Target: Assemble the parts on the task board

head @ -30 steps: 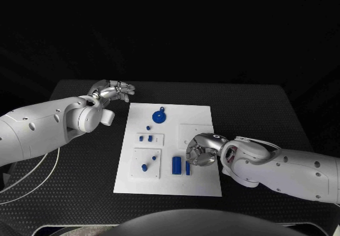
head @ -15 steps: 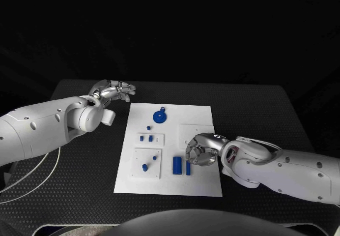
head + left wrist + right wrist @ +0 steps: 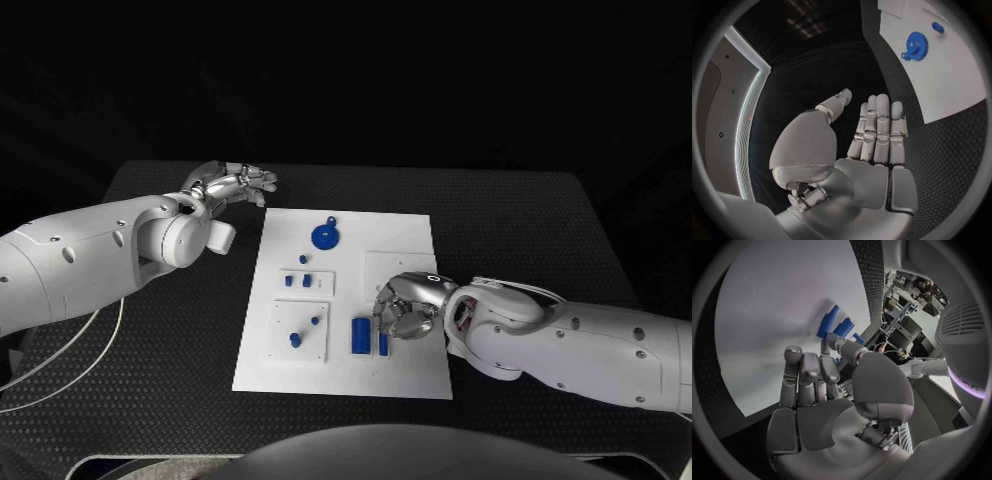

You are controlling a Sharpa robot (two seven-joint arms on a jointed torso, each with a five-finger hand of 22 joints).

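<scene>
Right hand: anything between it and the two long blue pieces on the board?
Nothing visible. The right hand hovers just beside the two long blue pieces, with bare task board around them.

table (image 3: 173,330): black, matt, finely textured like a woven or dimpled mat
task board (image 3: 397,240): white, smooth, flat, matt
gear (image 3: 325,238): blue plastic look, toothed edge, slight sheen
bars (image 3: 369,337): blue, smooth, plastic look
small parts (image 3: 296,282): blue, smooth plastic look
left hand (image 3: 870,142): silver metal look, satin sheen, ribbed segments
right hand (image 3: 817,385): silver metal look, satin, smooth rounded shells
arms (image 3: 87,265): white, glossy hard shell, plastic look
</scene>
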